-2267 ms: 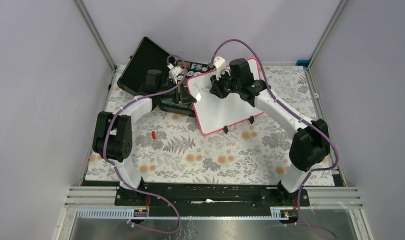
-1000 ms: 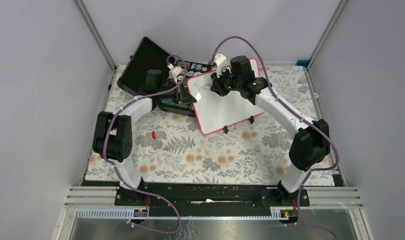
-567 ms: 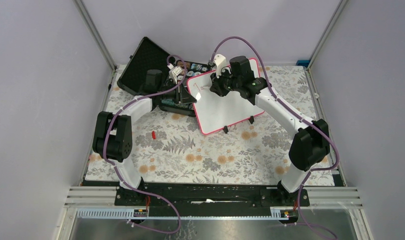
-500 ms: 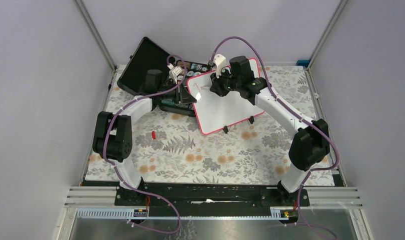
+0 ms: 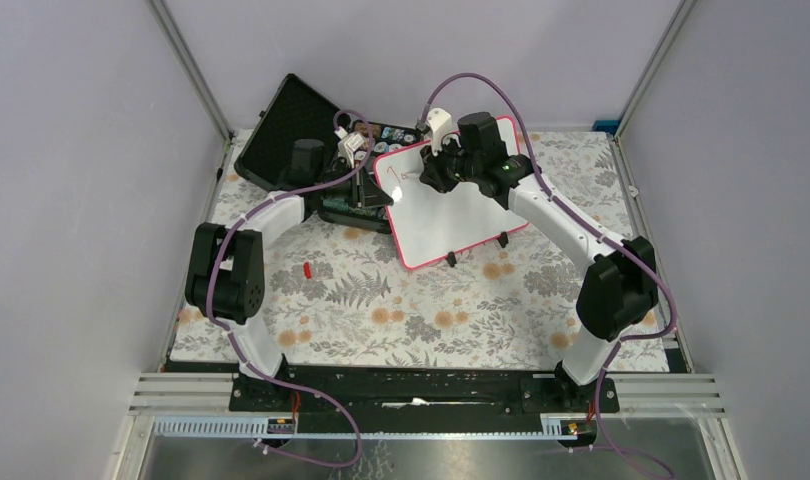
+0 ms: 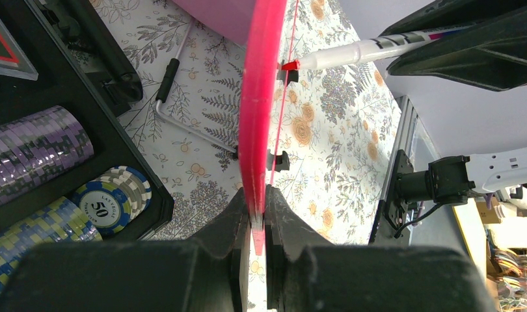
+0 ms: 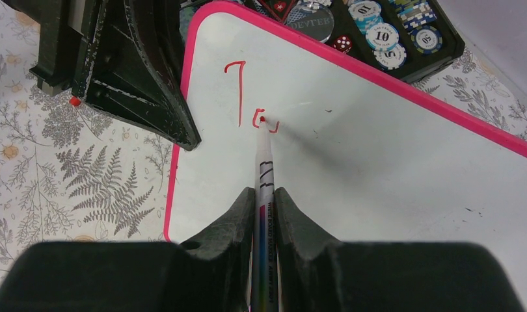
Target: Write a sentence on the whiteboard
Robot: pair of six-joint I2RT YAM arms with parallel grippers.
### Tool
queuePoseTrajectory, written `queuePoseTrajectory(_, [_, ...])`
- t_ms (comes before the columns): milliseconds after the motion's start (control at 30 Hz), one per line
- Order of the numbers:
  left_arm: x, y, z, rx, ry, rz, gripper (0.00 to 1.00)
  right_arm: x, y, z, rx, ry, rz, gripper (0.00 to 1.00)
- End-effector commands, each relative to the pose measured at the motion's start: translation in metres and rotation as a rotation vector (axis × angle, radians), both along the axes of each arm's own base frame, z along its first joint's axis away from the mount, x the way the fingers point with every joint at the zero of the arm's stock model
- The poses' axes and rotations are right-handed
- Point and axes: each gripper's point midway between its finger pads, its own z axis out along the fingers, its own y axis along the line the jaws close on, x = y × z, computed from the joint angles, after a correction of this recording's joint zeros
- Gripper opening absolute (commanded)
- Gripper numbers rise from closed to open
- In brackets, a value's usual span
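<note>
One whiteboard (image 5: 451, 215), mid-bench by the far edge
It rests on black feet beside a black case (image 5: 291, 125), on a floral cloth (image 5: 381, 300) between lilac walls (image 5: 71, 200); left gripper (image 6: 254, 211) pinches its pink rim, right gripper (image 7: 264, 195) clamps a marker (image 7: 263, 156) whose red tip touches the sentence (image 7: 239, 94).

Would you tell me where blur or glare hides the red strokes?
Right wrist: strokes sharp, only a faint sheen on the whiteboard. Left wrist: the whiteboard is edge-on, close and blurred. Top external: a glare spot beside the strokes, which are too small to read.
</note>
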Motion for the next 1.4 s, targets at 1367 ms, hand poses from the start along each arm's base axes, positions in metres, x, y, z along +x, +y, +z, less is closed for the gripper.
queuePoseTrajectory(1367, [0.004,-0.005,0.011,0.002,-0.060,-0.015,0.00,0.014,-0.008,0.023,0.064,-0.029,-0.012,0.00])
